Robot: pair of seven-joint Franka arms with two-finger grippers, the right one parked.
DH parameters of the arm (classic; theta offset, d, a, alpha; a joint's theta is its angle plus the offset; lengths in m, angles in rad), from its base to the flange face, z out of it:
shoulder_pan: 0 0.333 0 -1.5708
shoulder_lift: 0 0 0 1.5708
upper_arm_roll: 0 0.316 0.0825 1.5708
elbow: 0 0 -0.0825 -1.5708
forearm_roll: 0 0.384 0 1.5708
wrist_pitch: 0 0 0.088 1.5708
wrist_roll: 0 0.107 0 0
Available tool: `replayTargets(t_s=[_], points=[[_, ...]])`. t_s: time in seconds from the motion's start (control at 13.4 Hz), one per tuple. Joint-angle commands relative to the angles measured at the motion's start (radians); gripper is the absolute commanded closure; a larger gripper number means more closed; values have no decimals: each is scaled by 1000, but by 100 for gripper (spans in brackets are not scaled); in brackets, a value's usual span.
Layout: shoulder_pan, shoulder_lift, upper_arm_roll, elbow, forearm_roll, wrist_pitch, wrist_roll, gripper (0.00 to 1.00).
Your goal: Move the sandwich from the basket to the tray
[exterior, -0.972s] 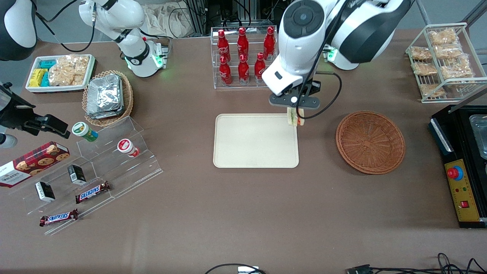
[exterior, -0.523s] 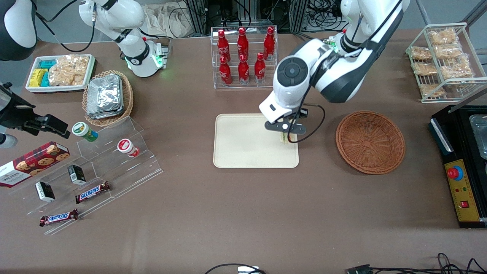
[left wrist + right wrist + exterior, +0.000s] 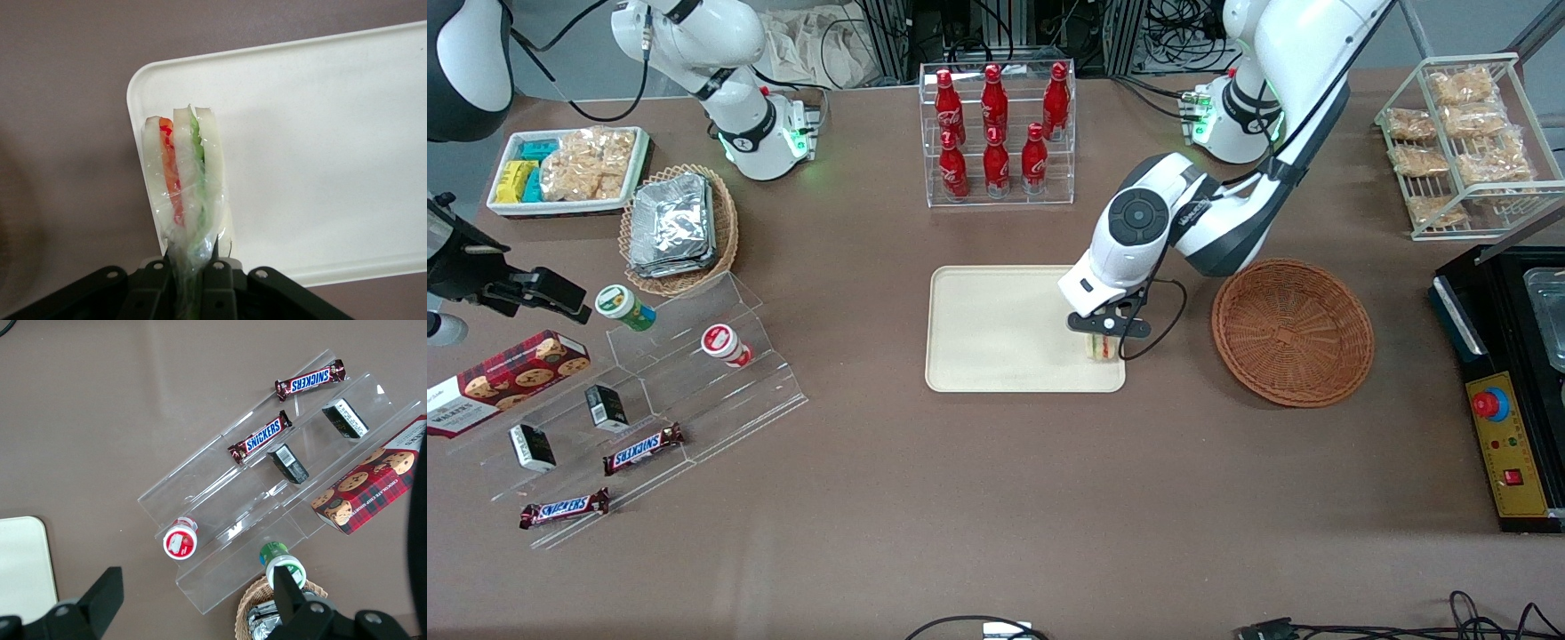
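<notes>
The task looks mostly done: the sandwich (image 3: pixel 1100 348) is out of the basket (image 3: pixel 1292 332), which now sits with nothing in it on the desk (image 3: pixel 996 498) beside the tray (image 3: pixel 996 333), toward the working arm's end. The pincer (image 3: pixel 1103 342) is low over the tray's corner nearest the basket and the front camera, its two fingers clamped on the sandwich's wrapped end (image 3: pixel 190 257), with the red and green filling edge facing the wrist camera. What is left, by the look of it, is to let go and lift away. Whether the sandwich already touches the tray cannot be told; the arm hides part of it from the front.
</notes>
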Motion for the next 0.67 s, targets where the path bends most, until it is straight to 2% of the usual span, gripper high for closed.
replayTargets(t_s=[0.0, 0.45, 0.52, 0.6], points=[[-2, 33, 3, -6, 34, 54, -19, 100], [-3, 90, 17, -14, 85, 96, -71, 99], [-3, 92, 17, -14, 85, 98, -74, 69], [-3, 96, 19, -12, 85, 98, -74, 29]])
